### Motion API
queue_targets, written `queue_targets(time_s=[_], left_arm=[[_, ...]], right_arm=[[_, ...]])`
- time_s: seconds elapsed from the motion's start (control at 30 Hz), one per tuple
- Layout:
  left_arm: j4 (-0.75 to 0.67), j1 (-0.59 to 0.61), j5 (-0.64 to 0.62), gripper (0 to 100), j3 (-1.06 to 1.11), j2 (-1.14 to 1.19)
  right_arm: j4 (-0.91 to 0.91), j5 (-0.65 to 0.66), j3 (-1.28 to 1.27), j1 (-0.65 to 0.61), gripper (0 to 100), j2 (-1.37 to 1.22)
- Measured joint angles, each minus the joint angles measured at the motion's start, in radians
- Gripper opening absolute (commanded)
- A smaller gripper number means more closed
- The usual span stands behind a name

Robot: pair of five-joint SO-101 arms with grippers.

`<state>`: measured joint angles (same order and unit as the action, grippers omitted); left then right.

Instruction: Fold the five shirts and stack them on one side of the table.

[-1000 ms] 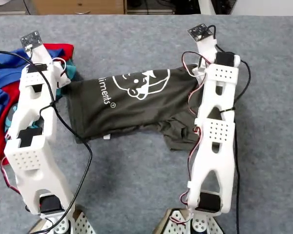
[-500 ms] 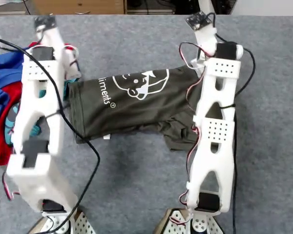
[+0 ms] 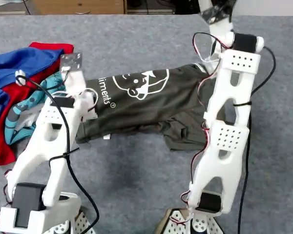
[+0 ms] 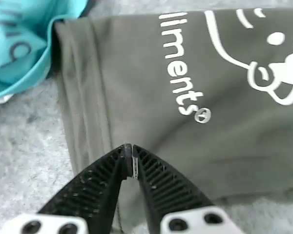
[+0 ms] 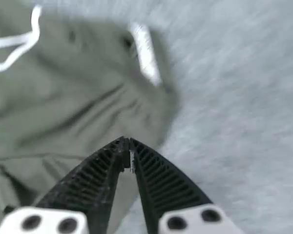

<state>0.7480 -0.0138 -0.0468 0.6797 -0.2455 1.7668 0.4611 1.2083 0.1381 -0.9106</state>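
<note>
On the grey felt table [image 3: 136,190], a dark olive cotton T-shirt with white print [image 3: 146,105] lies at centre, its long axis running from arm to arm. Left gripper [image 4: 128,157], jaws closed and apparently empty, sits over the hem end. The right gripper [image 5: 127,150], likewise closed, sits over the collar end. Each arm is nearer its own end.

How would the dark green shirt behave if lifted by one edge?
Probably floppy: the dark green shirt lies wrinkled, its sleeve bunched. Likely drapes from any pinch point. Pushed, it may bunch on the fuzzy gray table cover.
</note>
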Motion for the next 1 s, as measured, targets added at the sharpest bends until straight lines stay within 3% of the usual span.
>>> queue_targets(time_s=[0.2, 0.33, 0.7, 0.87, 1.0], left_arm=[[-0.130, 0.018, -0.006, 2, 0.018, 0.132], [-0.163, 0.049, -0.006, 2, -0.014, 0.238], [-0.026, 0.130, -0.009, 2, -0.245, 0.416], [0.023, 0.135, -0.009, 2, -0.282, 0.413], [0.141, 0.100, -0.009, 2, -0.308, 0.285]], right_arm=[[-0.164, -0.129, -0.259, 0.025, 0.4, -0.025], [-0.244, -0.147, -0.296, 0.075, 0.4, -0.083], [-0.250, -0.152, -0.207, 0.126, 0.4, -0.157], [-0.130, -0.152, -0.068, 0.127, 0.4, -0.157], [-0.012, -0.132, 0.066, 0.101, 0.4, -0.155]])
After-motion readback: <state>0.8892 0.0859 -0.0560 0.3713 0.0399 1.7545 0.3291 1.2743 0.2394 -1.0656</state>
